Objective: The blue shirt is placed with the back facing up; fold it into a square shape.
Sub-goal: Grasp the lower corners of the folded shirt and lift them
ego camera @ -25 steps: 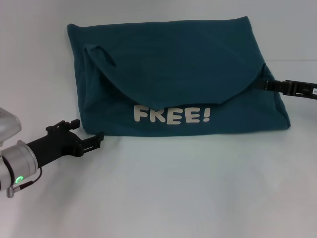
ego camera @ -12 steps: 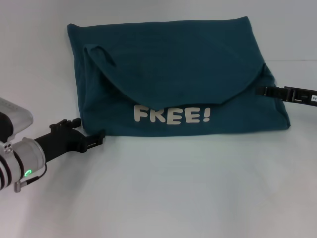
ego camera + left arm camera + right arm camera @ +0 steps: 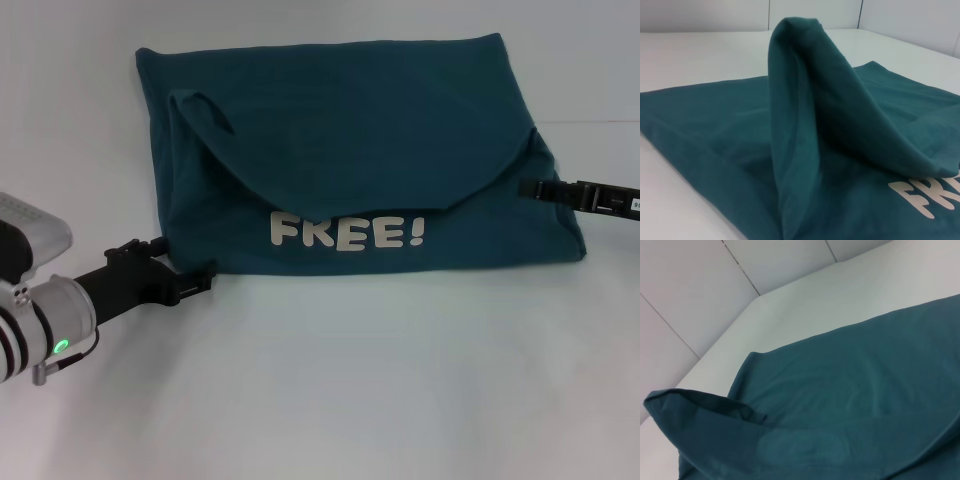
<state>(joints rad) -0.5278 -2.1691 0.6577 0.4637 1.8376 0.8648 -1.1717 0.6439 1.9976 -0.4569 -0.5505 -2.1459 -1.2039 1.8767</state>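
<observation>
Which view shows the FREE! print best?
Head view: the whole FREE! print reads across the blue shirt. The left wrist view catches only its first letters at the frame edge; the right wrist view shows plain fabric, no print.

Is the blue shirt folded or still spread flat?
Partly folded: the blue shirt has one large flap turned down over its body, "FREE!" showing below it.

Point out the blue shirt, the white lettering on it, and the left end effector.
blue shirt (image 3: 350,130), head view, upper folded panel.
white lettering (image 3: 347,233), head view, middle letters.
left end effector (image 3: 190,285), head view, fingertips at the shirt's near-left corner.
</observation>
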